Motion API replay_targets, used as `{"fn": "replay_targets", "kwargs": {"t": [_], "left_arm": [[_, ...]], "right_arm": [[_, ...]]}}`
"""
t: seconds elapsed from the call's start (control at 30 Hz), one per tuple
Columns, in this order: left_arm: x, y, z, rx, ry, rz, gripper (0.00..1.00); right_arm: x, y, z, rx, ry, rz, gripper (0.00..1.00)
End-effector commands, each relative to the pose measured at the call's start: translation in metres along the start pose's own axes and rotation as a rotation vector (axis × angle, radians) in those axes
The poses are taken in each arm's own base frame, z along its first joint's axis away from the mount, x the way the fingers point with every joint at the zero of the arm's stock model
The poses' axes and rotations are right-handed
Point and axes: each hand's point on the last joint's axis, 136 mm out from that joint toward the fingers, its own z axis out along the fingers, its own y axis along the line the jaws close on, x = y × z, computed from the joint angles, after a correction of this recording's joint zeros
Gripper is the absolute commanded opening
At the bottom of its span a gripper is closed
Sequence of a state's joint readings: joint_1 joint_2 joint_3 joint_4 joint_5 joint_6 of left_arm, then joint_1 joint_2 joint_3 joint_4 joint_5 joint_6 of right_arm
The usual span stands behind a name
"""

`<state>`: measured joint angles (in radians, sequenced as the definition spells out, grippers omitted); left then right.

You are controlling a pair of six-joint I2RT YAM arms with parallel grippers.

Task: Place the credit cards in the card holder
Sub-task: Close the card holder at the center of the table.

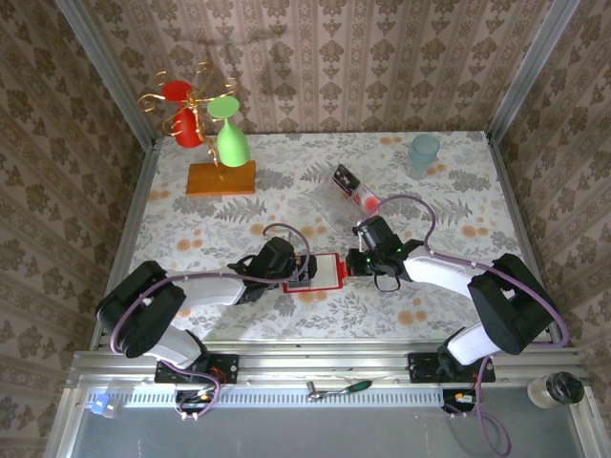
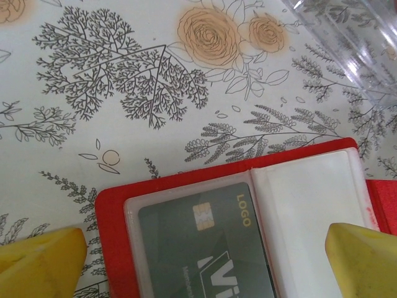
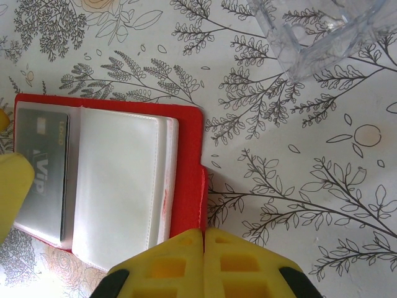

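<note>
Now one black card (image 2: 186, 242) in one card holder (image 3: 188, 133); left claw (image 2: 201, 257) apart, right claw (image 3: 203, 261) seemingly pinching it.

card holder (image 1: 329, 274): red, open flat on tabletop (image 1: 430, 200), pale pockets up
black card (image 2: 198, 248): inside holder's left clear pocket, face up

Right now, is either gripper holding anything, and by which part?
The right gripper looks shut on the red cover edge of the card holder. The left gripper is open over the holder, gripping nothing.
</note>
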<state>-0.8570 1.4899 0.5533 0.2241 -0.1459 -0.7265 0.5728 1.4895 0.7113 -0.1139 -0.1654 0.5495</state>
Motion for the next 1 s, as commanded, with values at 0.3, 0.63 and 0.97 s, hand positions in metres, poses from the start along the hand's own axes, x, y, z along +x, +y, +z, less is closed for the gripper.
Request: {"fn": "replay_targets", "kwargs": {"t": [0.3,0.63,0.97], "left_arm": [[-0.001,-0.018,0.019,0.034,0.043,0.054,1.00],[-0.024,-0.046,0.003,0.134,-0.004,0.050,1.00],[-0.039,-0.072,-0.020,0.260,-0.073,-0.007,1.00]], "right_arm": [[0.008,0.001,0.007,-0.028,0.032,0.024,0.00],[0.010,0.000,0.013,-0.033,0.041,0.038,0.00],[0.008,0.002,0.016,-0.043,0.042,0.045,0.00]]}}
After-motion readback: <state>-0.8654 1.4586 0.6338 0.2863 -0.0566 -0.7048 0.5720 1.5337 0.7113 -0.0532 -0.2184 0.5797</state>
